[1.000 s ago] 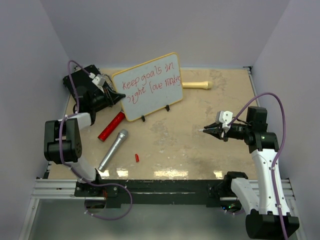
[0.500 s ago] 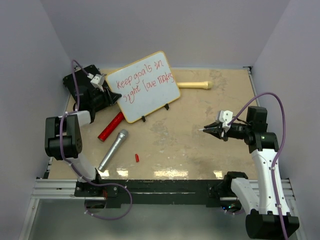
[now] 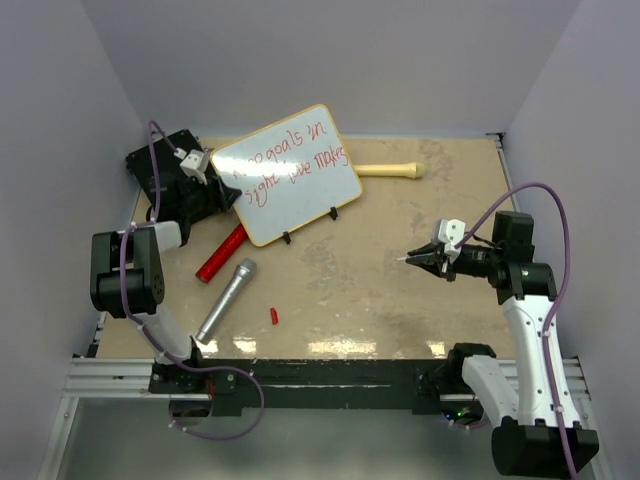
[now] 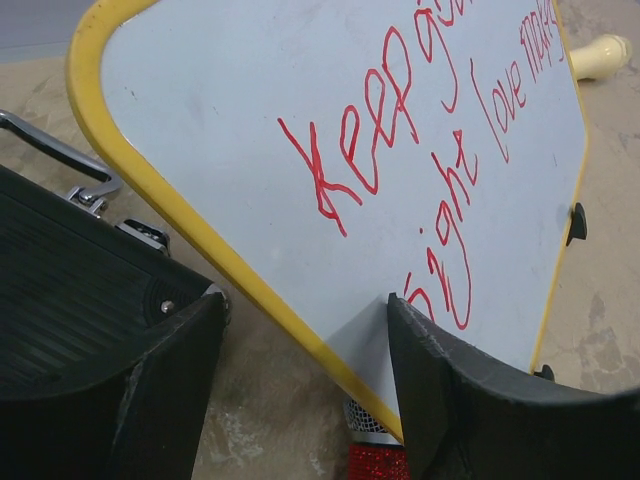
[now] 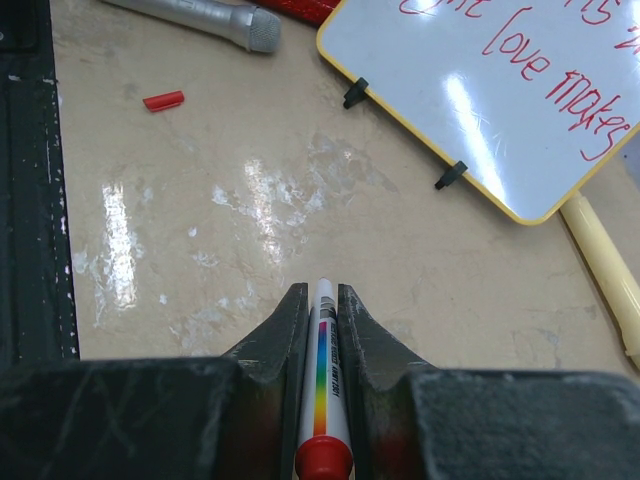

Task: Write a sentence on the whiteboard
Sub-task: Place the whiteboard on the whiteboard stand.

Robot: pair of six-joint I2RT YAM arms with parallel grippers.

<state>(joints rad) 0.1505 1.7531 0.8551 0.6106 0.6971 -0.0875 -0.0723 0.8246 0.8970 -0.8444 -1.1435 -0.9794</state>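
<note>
The whiteboard (image 3: pixel 290 190) stands tilted on small black feet at the back left, with the sentence (image 3: pixel 300 160) in red handwriting in two lines. My left gripper (image 3: pixel 222 190) is open at the board's left corner. In the left wrist view the gripper (image 4: pixel 305 370) has its jaws wide apart on either side of the yellow frame of the whiteboard (image 4: pixel 250 90), with "Keep" of the sentence (image 4: pixel 370 140) close up. My right gripper (image 3: pixel 415 259) hangs over the table's right half. In its wrist view this gripper (image 5: pixel 322 300) is shut on a white marker (image 5: pixel 322 390) with a rainbow stripe.
A black case (image 3: pixel 160 170) lies at the back left behind my left gripper. A red microphone (image 3: pixel 222 252), a silver microphone (image 3: pixel 227 299) and a small red cap (image 3: pixel 274 316) lie in front of the board. A cream stick (image 3: pixel 390 169) lies behind the board.
My left gripper has gone from shut on the whiteboard's corner to open. The board has swung a little to the left. The right arm has not moved.
</note>
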